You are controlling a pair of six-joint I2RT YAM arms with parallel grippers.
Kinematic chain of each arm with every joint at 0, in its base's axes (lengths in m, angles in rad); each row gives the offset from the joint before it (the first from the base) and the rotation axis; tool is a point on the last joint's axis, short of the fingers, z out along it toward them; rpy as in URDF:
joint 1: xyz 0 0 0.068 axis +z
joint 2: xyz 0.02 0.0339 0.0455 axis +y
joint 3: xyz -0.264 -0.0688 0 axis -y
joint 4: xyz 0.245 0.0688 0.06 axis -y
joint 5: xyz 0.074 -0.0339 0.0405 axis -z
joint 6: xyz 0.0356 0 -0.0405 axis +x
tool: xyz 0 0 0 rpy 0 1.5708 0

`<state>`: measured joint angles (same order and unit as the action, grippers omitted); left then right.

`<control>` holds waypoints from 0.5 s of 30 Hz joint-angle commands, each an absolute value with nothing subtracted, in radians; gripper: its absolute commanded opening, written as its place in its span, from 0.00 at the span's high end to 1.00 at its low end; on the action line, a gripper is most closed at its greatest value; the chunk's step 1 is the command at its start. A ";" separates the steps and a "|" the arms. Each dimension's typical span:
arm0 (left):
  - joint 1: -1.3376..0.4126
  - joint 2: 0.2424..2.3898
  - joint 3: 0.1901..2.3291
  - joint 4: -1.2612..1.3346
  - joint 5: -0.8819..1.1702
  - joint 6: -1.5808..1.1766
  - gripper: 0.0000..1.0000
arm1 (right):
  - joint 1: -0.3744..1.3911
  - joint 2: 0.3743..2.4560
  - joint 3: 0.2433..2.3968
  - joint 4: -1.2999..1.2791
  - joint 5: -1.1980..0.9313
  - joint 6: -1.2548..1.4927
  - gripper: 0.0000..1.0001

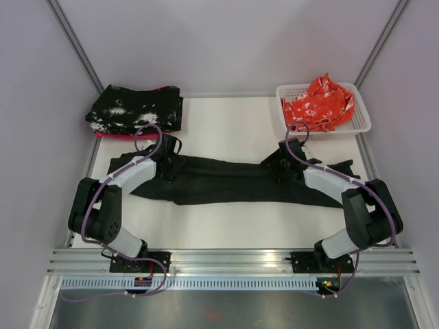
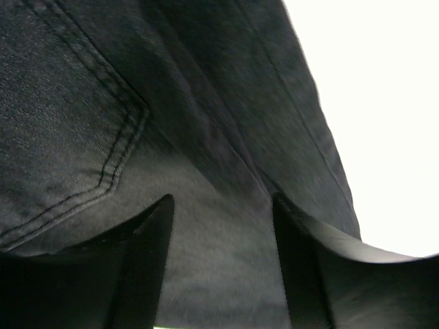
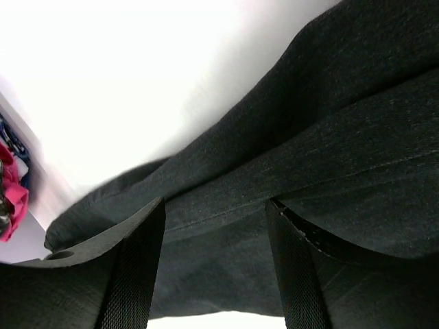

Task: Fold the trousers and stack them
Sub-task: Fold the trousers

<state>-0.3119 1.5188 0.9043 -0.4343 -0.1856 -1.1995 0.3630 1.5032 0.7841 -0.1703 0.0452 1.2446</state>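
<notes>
Top view evenly bright, soft shadows. Wrist views: table [image 2: 384,103] blown out white, trousers [image 2: 206,137] close, slightly soft.

Top cam overhead, wrists close-up (trousers [image 1: 226,184])

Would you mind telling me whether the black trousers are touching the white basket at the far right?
Apart. The top view shows bare table between the trousers and the basket.

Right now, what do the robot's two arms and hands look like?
Both the left arm and right arm have white link shells between bulky black joints, with a thin purple cable looping along each. The left hand and right hand are matte black, each with two flat, tapering fingers.
</notes>
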 commanded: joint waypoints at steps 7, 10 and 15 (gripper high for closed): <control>-0.327 1.643 1.037 -0.457 -0.310 -1.324 0.73 | 0.371 1.592 0.818 -0.092 0.089 1.282 0.36; -0.336 1.663 1.083 -0.465 -0.331 -1.324 0.90 | 0.380 1.620 0.816 -0.069 0.106 1.289 0.40; -0.336 1.738 1.140 -0.469 -0.360 -1.312 0.98 | 0.382 1.651 0.836 -0.069 0.123 1.275 0.60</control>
